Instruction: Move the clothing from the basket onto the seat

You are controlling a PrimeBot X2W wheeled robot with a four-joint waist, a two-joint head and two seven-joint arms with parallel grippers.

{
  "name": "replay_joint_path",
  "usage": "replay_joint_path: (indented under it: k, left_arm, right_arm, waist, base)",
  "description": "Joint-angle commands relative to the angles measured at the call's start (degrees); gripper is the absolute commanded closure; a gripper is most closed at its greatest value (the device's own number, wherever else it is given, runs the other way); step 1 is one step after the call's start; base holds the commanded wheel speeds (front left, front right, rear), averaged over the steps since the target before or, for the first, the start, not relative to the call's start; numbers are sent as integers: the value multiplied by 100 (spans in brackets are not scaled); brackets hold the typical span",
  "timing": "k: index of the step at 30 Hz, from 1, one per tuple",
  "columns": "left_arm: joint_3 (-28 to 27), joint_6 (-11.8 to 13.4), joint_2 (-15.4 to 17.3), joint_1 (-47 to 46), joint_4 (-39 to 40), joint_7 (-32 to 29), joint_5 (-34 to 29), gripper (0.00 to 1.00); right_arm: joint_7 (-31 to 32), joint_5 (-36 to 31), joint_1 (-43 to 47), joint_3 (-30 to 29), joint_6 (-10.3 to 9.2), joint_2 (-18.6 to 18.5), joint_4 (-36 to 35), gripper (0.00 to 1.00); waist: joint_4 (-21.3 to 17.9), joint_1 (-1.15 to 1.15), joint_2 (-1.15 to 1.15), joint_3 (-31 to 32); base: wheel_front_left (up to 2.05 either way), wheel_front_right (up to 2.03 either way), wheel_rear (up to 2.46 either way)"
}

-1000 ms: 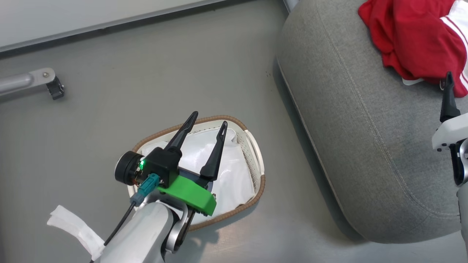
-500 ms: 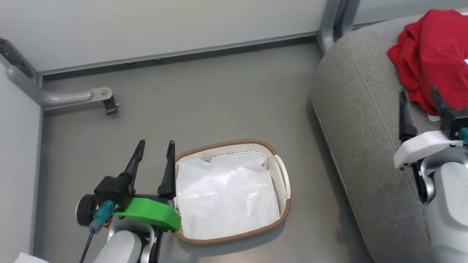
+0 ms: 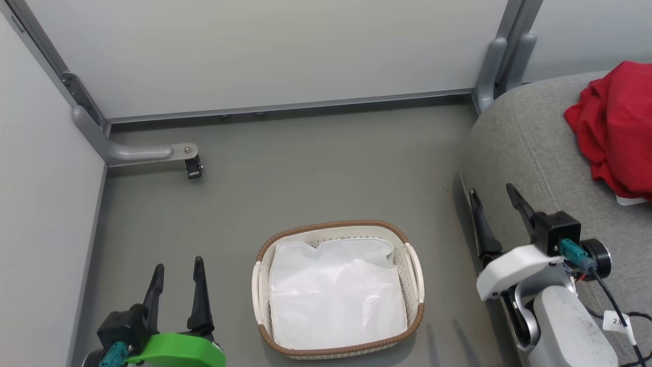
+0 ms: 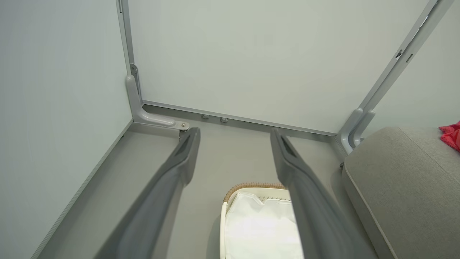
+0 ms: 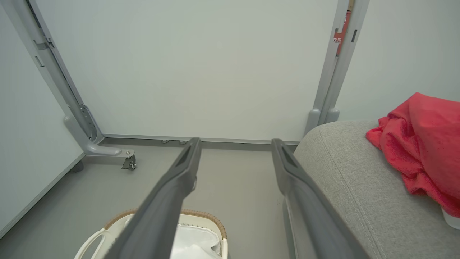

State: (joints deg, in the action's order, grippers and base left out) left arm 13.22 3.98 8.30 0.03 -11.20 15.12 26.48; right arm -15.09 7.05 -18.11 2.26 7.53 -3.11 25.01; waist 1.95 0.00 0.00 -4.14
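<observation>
The red clothing lies bunched on the grey seat at the right, seen too as clothing on the seat and as a red scrap of clothing at the edge. The cream basket with brown rim sits on the floor, holding just its white liner. My left gripper stands open and empty to the left of the basket. My right gripper is open and empty over the seat's left edge. The basket shows between the left fingers, and the basket below the right fingers.
Pale wall panels close off the back and left. A grey bracket with a small castor juts out over the floor at the back left. A grey post stands by the seat's far corner. Grey floor spreads around the basket.
The head camera has tilted up and back, shifting the whole picture. My left gripper has drawn away from over the basket to its left; my right gripper has pulled back from the clothing to the seat's left edge.
</observation>
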Motion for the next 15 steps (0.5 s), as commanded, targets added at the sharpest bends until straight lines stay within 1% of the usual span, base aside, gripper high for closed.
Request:
replay_joint_path:
  k: [1, 8, 15]
  left_arm:
    - [-73, -52, -32, 150, 32, 3, -92, 0]
    - [-369, -190, -202, 583, 123, 4, -346, 0]
    - [-634, -335, -344, 799, 154, 4, -470, 0]
  right_arm:
    - [-10, -55, 194, 33, -8, -4, -62, 0]
    - [-10, 342, 780, 438, -8, 8, -358, 0]
    - [-10, 421, 1056, 467, -8, 11, -488, 0]
  waist:
    - [28, 0, 0, 76]
    - [-27, 0, 0, 297]
    - [-66, 0, 0, 409]
  base:
    - [0, 0, 0]
    - [0, 0, 0]
    - [0, 0, 0]
